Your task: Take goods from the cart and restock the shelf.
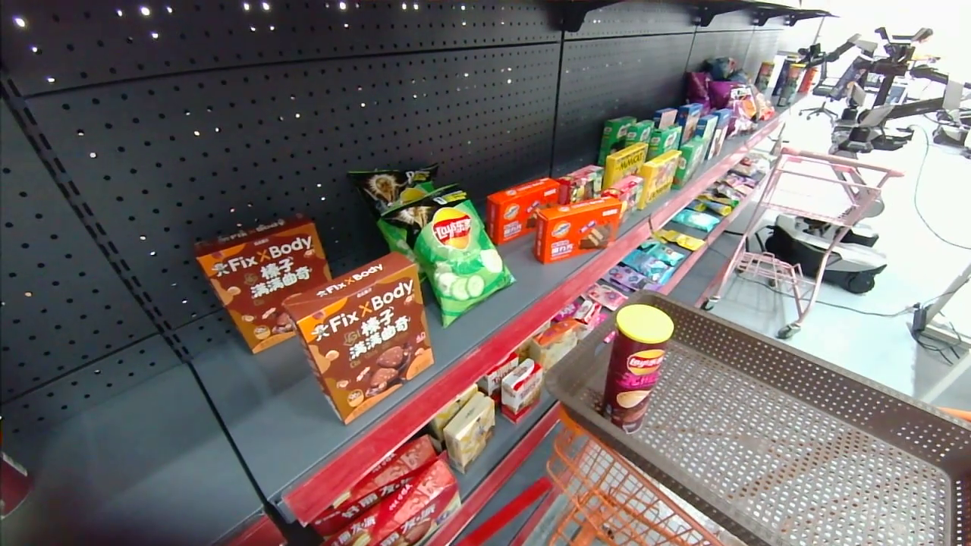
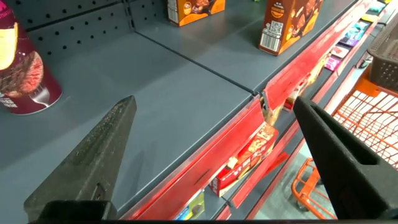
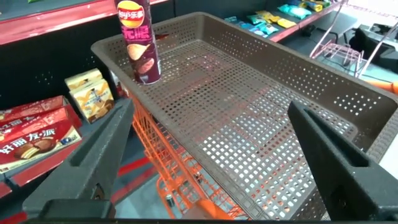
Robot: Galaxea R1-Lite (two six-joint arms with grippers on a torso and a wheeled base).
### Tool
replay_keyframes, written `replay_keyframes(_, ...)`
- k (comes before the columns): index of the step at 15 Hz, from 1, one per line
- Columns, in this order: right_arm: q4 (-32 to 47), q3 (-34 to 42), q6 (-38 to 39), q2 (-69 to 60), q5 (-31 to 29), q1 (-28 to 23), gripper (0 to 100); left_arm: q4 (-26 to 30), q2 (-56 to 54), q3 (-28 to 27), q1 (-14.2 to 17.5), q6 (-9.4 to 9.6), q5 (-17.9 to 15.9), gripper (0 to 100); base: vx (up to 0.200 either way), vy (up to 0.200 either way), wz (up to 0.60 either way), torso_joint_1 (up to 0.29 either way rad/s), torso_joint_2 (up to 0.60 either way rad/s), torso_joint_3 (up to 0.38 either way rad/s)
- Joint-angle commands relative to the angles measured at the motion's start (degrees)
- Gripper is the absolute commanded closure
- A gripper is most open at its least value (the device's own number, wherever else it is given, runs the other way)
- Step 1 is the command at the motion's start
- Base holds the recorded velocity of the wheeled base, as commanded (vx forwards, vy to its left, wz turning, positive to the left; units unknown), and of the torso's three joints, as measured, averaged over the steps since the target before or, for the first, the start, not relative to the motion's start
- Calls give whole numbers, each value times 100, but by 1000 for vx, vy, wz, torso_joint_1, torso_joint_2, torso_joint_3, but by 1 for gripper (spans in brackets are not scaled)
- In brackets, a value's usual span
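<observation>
Chip can (image 1: 636,364): stands upright in the corner of the cart basket (image 1: 758,447) nearest the shelf, close against the basket's walls, with bare mesh around it.
Look: tall maroon tube with a yellow lid, a round logo and a picture of crisps on its side. It seems rigid and smooth.
Long axis: vertical, so I judge a grasp from the side across the tube would suit it.
Right hand (image 3: 210,109): fingers spread wide with nothing between them, poised over the basket's mesh floor. The Chip can (image 3: 139,43) lies ahead of it, toward the shelf side and well apart.
Left hand (image 2: 214,102): also spread wide and holding nothing, over a bare stretch of the shelf (image 2: 186,93).
Nearer arm: the right, since it is already over the basket while the left is at the shelf.
Shelf (image 1: 250,394): grey board with a red front lip. It has open room beside the cookie boxes (image 1: 360,334) and the green crisp bag (image 1: 455,254).
Second can (image 2: 22,68): a similar maroon tube standing on the shelf near the left hand.
Step in hand: picking up the last item, as I judge it.
Risk: the can's place in the corner leaves little room for a finger on the wall side.
</observation>
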Motion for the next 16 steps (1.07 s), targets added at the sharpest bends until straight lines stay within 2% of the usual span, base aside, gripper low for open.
replay_keyframes(1,44,-15,56,92,-37,11,0,-9,7,0,0,-1,4,0,0,0,0,0,0,0)
replay_keyframes(3,-26,-130,91,303,24,29,0,0,7,0,0,-1,4,0,0,0,0,0,0,0)
replay_keyframes(4,-237,-1571,372,2307,-29,178,0,-9,7,0,0,-10,4,0,0,0,0,0,0,0)
replay_keyframes(6,-712,-1386,487,2430,-99,161,0,-9,7,0,0,-1,4,0,0,0,0,0,0,0)
replay_keyframes(8,-598,-1299,469,2395,-161,73,0,0,7,0,0,-1,-5,0,0,0,0,0,0,0)
replay_keyframes(11,-422,-1518,478,2931,-178,-358,0,0,7,0,0,-1,4,0,0,0,0,0,0,0)
replay_keyframes(12,-492,-1483,495,3344,-152,-657,0,-9,7,0,0,-1,4,0,0,0,0,0,0,0)
replay_keyframes(16,-773,-1527,610,4038,-117,-745,0,0,7,0,0,-1,4,0,0,0,600,4,4,2)
